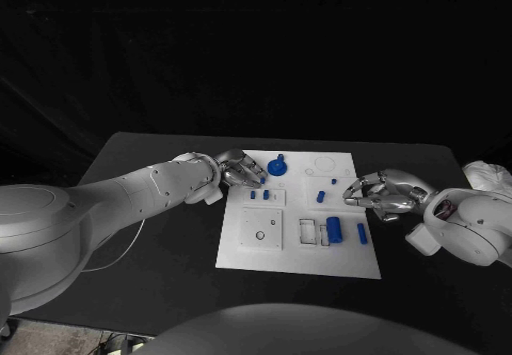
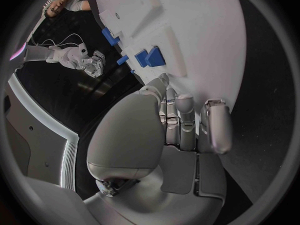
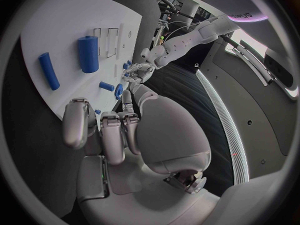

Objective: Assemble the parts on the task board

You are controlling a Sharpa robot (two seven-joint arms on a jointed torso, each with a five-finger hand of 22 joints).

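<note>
Parts [image 1: 335,229] lie scattered on the board [image 1: 240,255] mid-desk: small, rigid, likely light and slick; pinch each across its sides. Left hand [image 1: 240,170] has a small blue part at its fingertips; right hand [image 1: 376,191] hovers empty, fingers curled.

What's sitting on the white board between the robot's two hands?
In the head view, small blue parts stand on the task board between the left hand and right hand.

Before me the black surface [image 1: 160,266] carries my white task board [image 1: 256,255], lying flat at its middle.
</note>
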